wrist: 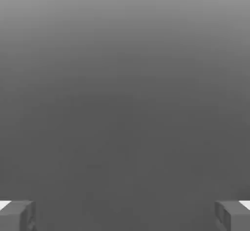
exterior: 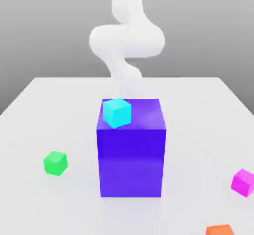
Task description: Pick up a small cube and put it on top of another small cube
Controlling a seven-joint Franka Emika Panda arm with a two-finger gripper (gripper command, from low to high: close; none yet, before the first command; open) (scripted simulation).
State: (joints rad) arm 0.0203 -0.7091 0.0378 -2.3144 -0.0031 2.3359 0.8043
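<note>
Grey, featureless background rises behind a pale white bench (exterior: 44,110) that carries every object in the scene. Near the middle of the bench stands a tall blue-purple block (exterior: 131,162), by far the largest thing there, and it serves as the landmark for the rest. On its top face, at the corner toward the exterior view's left, sits a cyan cube (exterior: 117,112), turned slightly out of line with the block's edges. The small magenta cube (exterior: 243,182) rests on the bench well apart from the block, off toward the exterior view's right and near the picture's edge. The small green cube (exterior: 55,163) lies on the bench on the block's other side, toward the exterior view's left, also well clear of it, so the block stands between the two small cubes. An orange cube (exterior: 220,230) sits on the bench in front of the magenta one, cut by the lower picture border. Behind the block the white arm (exterior: 127,38) curves upward. In the hand view the hand (wrist: 125,215) has its two grey fingertips (wrist: 17,215) spread wide apart, with nothing between them.
</note>
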